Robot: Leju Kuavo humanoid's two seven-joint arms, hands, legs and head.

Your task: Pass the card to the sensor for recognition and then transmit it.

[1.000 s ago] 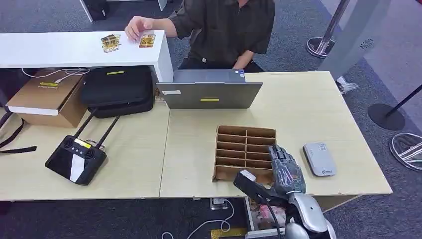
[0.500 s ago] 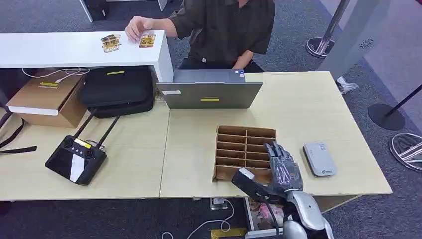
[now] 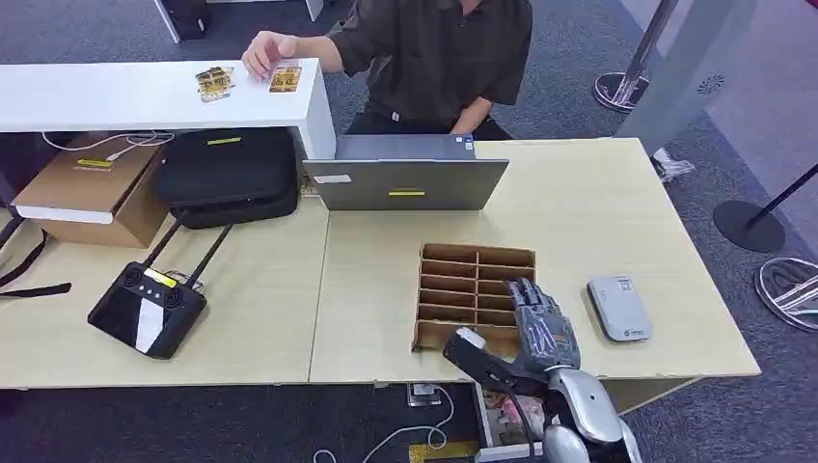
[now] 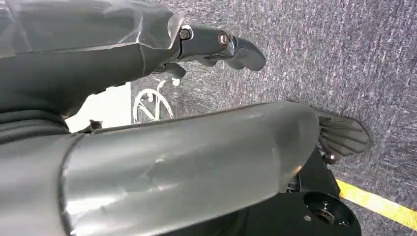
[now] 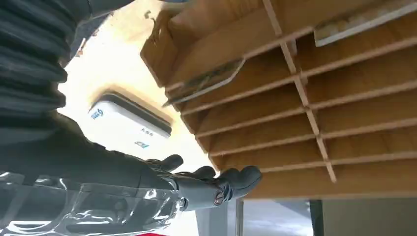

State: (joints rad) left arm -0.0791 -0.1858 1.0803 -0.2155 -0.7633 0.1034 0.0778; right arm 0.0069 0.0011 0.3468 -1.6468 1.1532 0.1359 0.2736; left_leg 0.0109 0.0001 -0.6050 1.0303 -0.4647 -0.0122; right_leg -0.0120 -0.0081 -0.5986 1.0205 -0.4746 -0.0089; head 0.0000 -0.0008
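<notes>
R hand (image 3: 540, 326) hovers over the near-right slots of the wooden organizer (image 3: 473, 289), fingers apart and stretched out, holding nothing. Card (image 5: 206, 83) sits in a slot near one end of the organizer, long axis along the slot, edge poking out. White sensor (image 3: 619, 307) lies flat just right of organizer. L hand (image 4: 216, 46) hangs over carpet, fingers look loosely extended, empty.
</notes>
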